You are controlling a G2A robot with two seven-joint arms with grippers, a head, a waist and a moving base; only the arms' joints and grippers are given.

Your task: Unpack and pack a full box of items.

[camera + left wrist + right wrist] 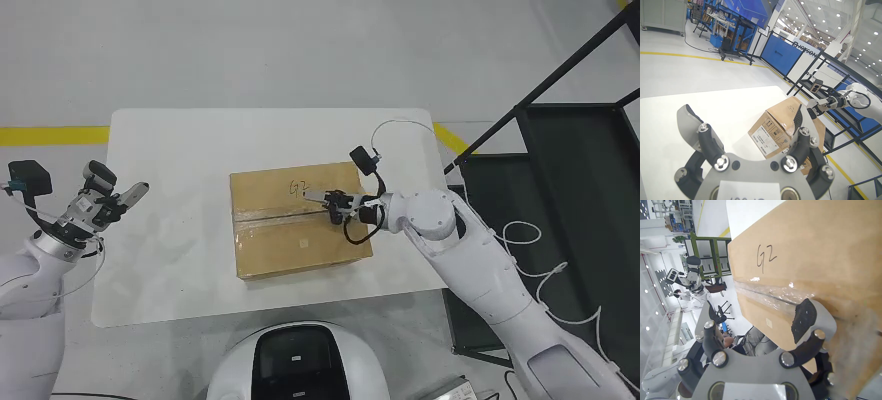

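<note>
Cardboard box [300, 225] sits mid-counter [180, 160], closed, flaps down. Long axis runs left-right across the counter, turned slightly off square. Clear tape [768, 296] runs along the centre seam, parallel to the long axis, and looks wrinkled.

Writing: handwritten "G2" [765, 256] in dark marker on the far flap. There is a small pale sticker [768, 322] on the near flap. A white barcode label [762, 140] and printed handling symbols are on the end face towards the left arm; the text is too small to read.

Right end effector [322, 200] is over the box top, at the seam, on the right half. Its fingers are spread apart with nothing held. One black-padded finger [804, 319] lies at the tape line; whether it actually presses on it cannot be told.

Left end effector [118, 182] hangs at the counter's left edge, well apart from the box. Its fingers are wide open and empty, and it points past the box, towards the counter's far side.

Around: a black metal rack [540, 170] stands just off the counter's right side, and a yellow floor line [50, 133] runs behind. The counter surface around the box is white.
</note>
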